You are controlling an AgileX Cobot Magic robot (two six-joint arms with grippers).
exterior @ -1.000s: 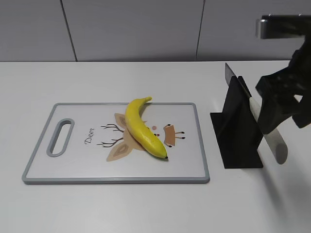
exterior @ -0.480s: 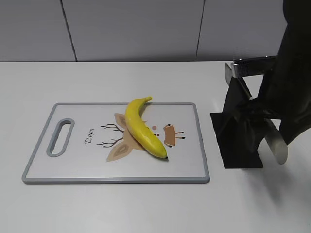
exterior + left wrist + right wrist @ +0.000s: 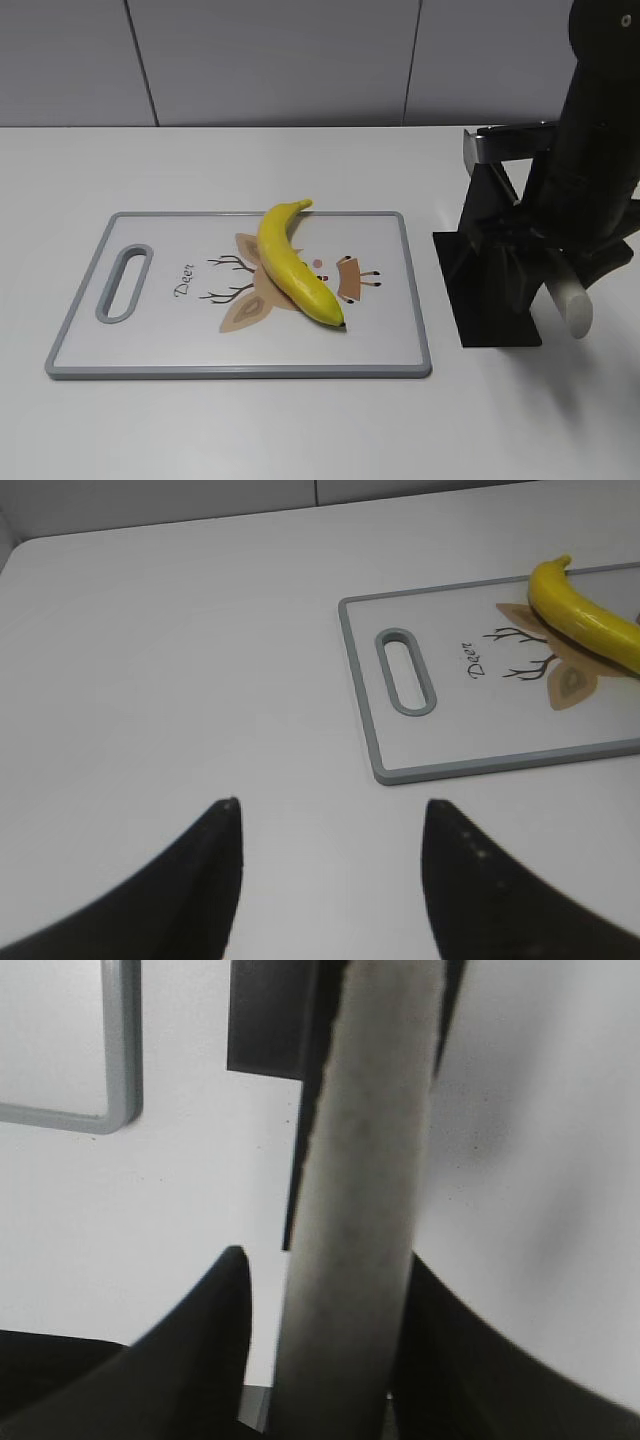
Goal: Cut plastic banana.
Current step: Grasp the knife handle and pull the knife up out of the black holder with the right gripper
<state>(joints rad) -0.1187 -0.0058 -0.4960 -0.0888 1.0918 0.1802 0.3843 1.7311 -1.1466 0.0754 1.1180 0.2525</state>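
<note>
Your right gripper (image 3: 330, 1290) sits over the knife handle (image 3: 355, 1210) with its fingers spread to either side; in the right wrist view a gap shows at the left finger, while the right finger is close against the handle, so treat the grip as not yet closed. The fingers straddle the handle because it is the only graspable part of the knife. Proceeding by size, note the table (image 3: 300, 430), white and flat, carrying everything. The cutting board (image 3: 390, 290) lies left of centre with its slot handle at the far left, giving a cutting surface. The black knife stand (image 3: 490, 290) stands just right of the board, holding the knife tilted so the handle projects toward the near right, within your reach. The plastic banana (image 3: 290, 265) lies diagonally across the middle of the board, stem end far, dark tip near, untouched. Your left gripper (image 3: 330, 830) hovers spread apart and empty over bare table left of the board, likely positioned to steady the banana later.
</note>
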